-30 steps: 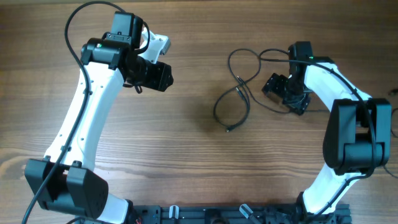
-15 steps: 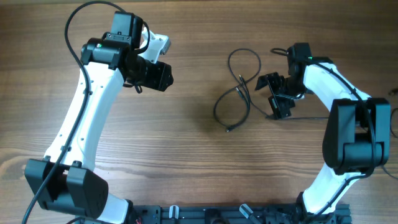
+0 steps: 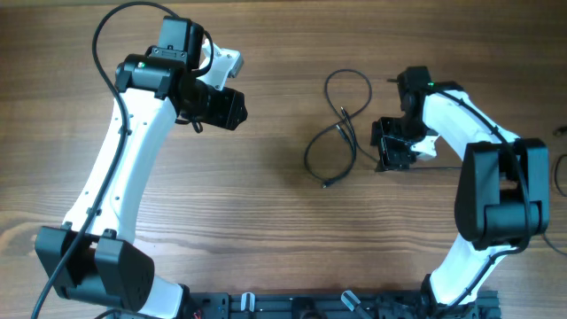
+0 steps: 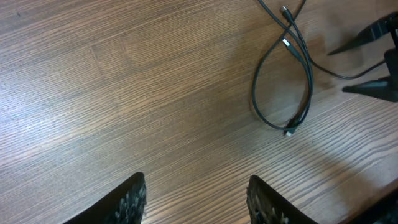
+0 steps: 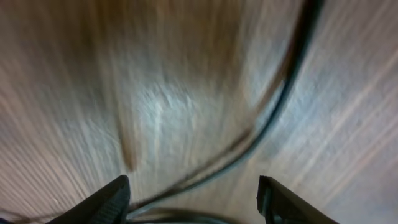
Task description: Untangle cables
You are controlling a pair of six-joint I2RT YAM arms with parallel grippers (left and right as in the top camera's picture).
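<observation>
The thin dark cables [image 3: 307,152] lie in loose crossing loops on the wooden table, right of centre, with a silvery plug end [image 3: 325,184] at the near side. My right gripper [image 3: 387,152] is open and low over the table just right of the loops. Its blurred wrist view shows a cable strand [image 5: 273,118] running across between the open fingers [image 5: 109,200], not gripped. My left gripper [image 3: 232,108] is open and empty, held high at the far left. Its wrist view shows one cable loop [image 4: 310,93] and a plug [image 4: 288,132] far ahead.
The right gripper's dark fingers [image 4: 373,87] show at the right edge of the left wrist view. A thin strand [image 3: 438,165] trails right under the right arm. More cable bits [image 3: 562,177] lie at the table's right edge.
My right gripper has swung left and nearer, from beside the upper loop to the table just right of the loops. The left arm has not moved.
</observation>
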